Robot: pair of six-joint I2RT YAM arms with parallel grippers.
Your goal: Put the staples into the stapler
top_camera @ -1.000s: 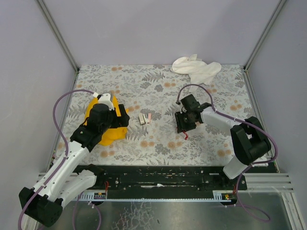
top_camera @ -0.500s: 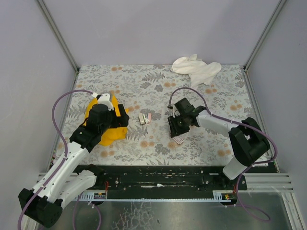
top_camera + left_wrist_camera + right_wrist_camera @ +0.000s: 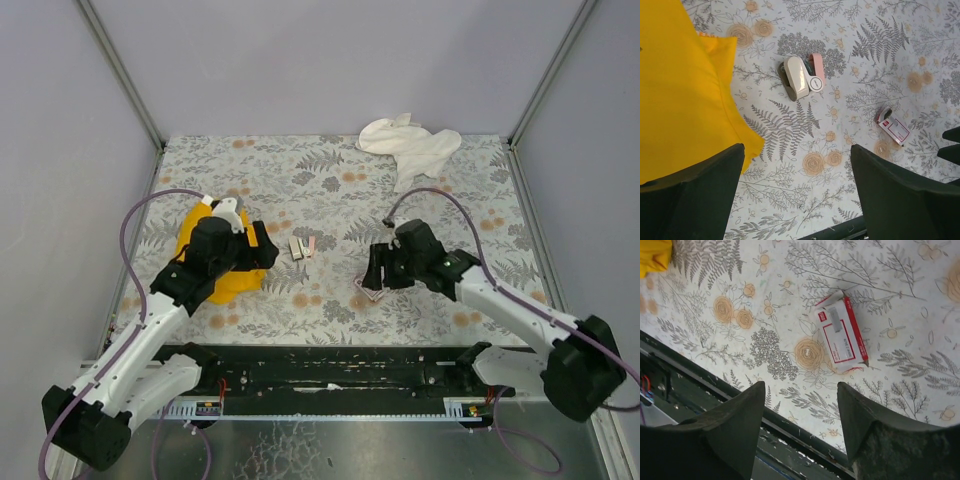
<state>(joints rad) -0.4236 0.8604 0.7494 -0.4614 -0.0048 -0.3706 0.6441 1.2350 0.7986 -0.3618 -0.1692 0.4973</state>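
Two arms are working here, and neither is carrying anything, so you are sitting at the very start of the job: the staples are not out of their box and the stapler is not yet being handled. Starting at your left, the left end effector (image 3: 255,246) is hanging over the edge of the yellow cloth (image 3: 218,283) with its fingers spread wide and nothing between them. Just beyond it, on the patterned surface (image 3: 450,200), the small pink stapler (image 3: 816,67) is lying flat, touching a pale block (image 3: 796,77); you cannot tell from here whether its metal channel is standing open. Moving right, the box of staples (image 3: 841,334) is lying label up near the front edge, well apart from the stapler. Its tray is looking nearly pushed home, perhaps slightly ajar at one end, and a silvery-grey strip is showing near that end. Above it the right end effector (image 3: 800,390) is hovering, fingers parted and gripping nothing. Next, you are probably needing to pin the box with one arm and slide the tray out with the other.
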